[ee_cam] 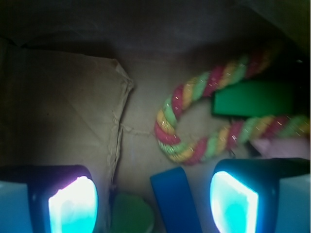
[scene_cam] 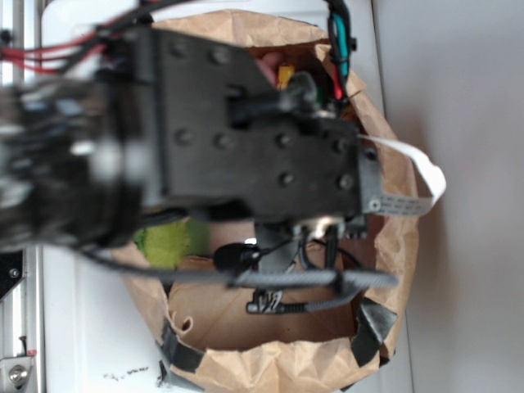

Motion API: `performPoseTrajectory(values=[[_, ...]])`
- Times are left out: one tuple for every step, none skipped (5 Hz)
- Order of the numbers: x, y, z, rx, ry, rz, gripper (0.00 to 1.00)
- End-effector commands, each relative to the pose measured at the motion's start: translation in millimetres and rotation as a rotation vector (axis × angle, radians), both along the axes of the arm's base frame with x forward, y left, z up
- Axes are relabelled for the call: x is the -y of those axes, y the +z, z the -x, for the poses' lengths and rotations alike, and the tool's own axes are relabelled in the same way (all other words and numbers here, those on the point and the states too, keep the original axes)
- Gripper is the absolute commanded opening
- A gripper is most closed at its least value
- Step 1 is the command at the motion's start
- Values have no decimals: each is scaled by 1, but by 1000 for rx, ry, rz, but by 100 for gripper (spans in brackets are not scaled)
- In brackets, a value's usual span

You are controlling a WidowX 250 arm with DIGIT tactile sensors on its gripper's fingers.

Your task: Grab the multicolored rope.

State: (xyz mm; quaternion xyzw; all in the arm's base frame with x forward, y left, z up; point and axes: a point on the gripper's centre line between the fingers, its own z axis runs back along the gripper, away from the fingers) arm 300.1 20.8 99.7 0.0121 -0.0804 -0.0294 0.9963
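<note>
Looking down from the exterior view, the black robot arm (scene_cam: 205, 139) fills most of the picture, blurred and reaching from the left over a brown paper bag (scene_cam: 401, 237) that stands open on a white surface (scene_cam: 90, 327). A white ribbon cable (scene_cam: 422, 176) loops off the arm's right side. Inside the bag, a fuzzy lime-green plush (scene_cam: 172, 239) shows below the arm at the left, and small bits of red and yellow show at the bag's far edge. The rope itself cannot be made out here.

In the wrist view, the end effector (ee_cam: 153, 204) has its two fingers (ee_cam: 73, 206) spread wide apart at the near edge, holding nothing. The multicolored rope (ee_cam: 194, 97) lies on the bag's paper floor, right of centre and farther away than the fingers, bent in a U whose curve points left and whose two ends run off right. A green block (ee_cam: 252, 99) sits between the rope's two arms. A blue block (ee_cam: 175, 199) lies between the fingers, just near of the rope's curve, and a round green object (ee_cam: 131, 213) sits left of it. Something pink (ee_cam: 279, 145) shows at the right, just near of the rope's lower arm.
</note>
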Motion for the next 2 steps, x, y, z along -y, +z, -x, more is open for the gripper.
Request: performPoseTrajectory(values=[[-15,-19,-23,80,-15,35,100],[-18,-25,-25,77,-11,40,100]])
